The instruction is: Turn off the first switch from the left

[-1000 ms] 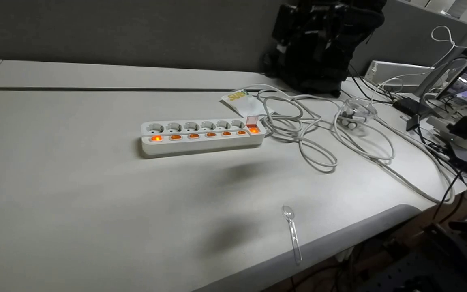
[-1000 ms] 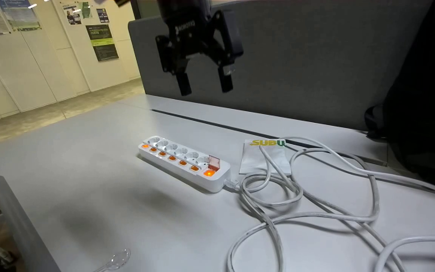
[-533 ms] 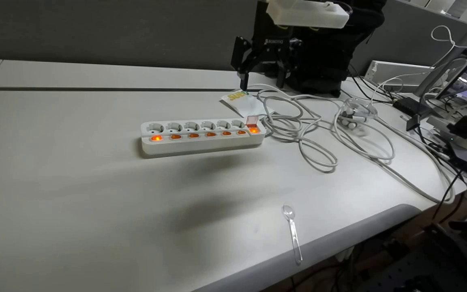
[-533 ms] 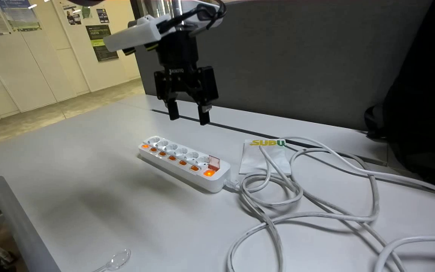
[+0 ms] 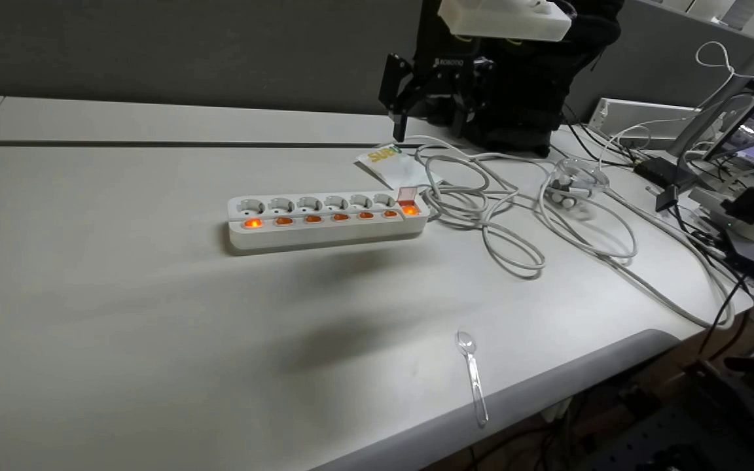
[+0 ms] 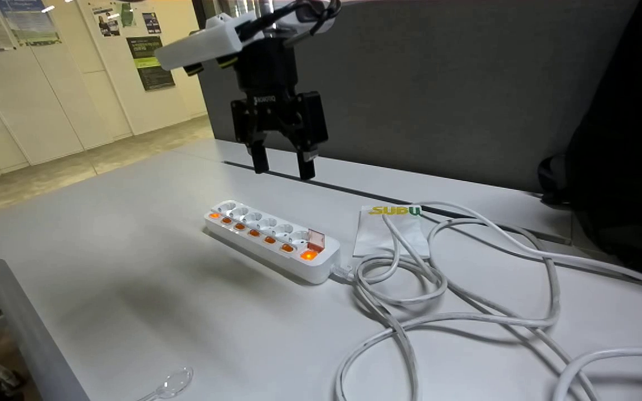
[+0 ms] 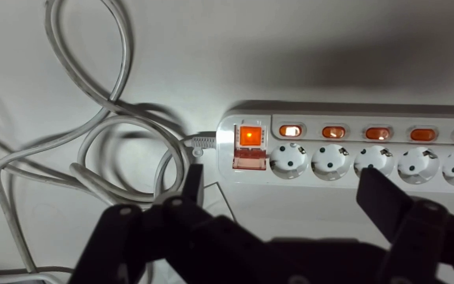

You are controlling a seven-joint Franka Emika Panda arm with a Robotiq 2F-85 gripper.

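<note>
First switch (image 5: pixel 253 223) is seen lit at cordless end of power strip (image 5: pixel 324 237). Presumably stiff, snappy: to be pressed on one edge, not pinched. Gripper (image 6: pixel 284 169) is held spread, empty, higher than power strip.

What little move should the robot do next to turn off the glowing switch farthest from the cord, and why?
Probably slide the open gripper sideways along the power strip toward its cordless end, because the first switch glows there, but the wrist view leaves that end out and shows the end where the cord joins.
</note>
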